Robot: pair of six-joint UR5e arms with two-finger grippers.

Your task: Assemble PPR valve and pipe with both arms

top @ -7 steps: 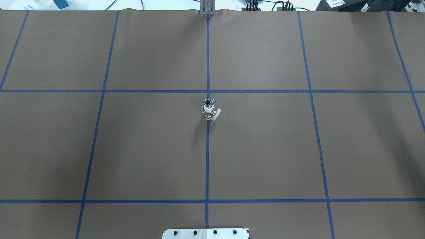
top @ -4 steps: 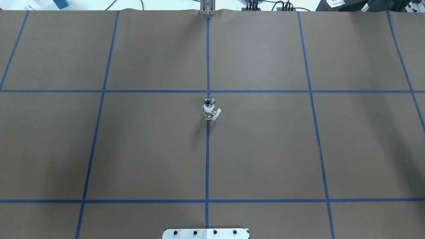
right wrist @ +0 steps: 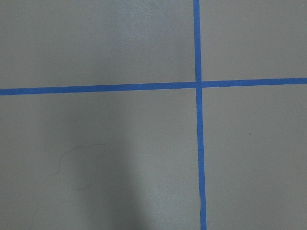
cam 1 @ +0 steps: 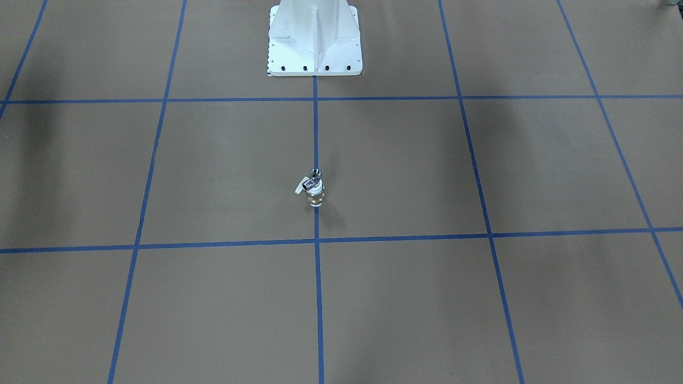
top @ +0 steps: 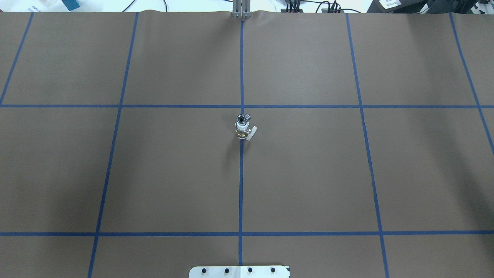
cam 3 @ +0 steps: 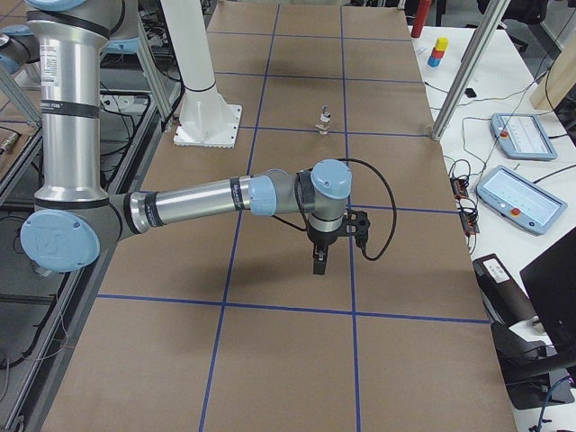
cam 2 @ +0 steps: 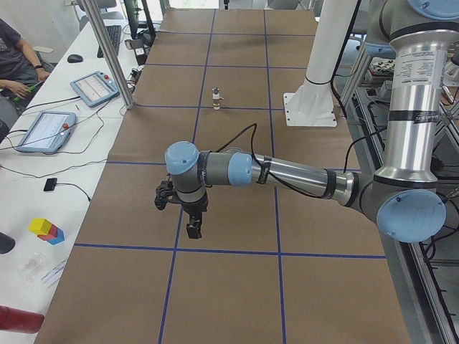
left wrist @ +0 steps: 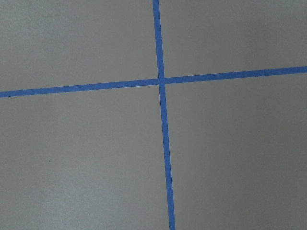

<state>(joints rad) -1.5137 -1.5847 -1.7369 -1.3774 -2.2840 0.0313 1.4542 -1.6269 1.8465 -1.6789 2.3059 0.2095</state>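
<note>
PPR valve (top: 242, 132) upright, pipe (top: 243, 117) atop, left pincer (cam 2: 193, 230) and right pincer (cam 3: 319, 264) far off, cannot tell their state

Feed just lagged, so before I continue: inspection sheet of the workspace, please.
Surface: brown sheet with blue tape grid.
Job's things: pipe sits atop PPR valve, the pair upright on the centre line; seating depth unclear.
Clutter: nothing seen on the sheet.
End effectors: left end effector and right end effector hang over opposite table ends, away from the pair; open or shut, cannot tell.
Cables: black cable loops at each wrist.
Surroundings: white pedestal; tablets, coloured blocks and a person at side desks.
</note>
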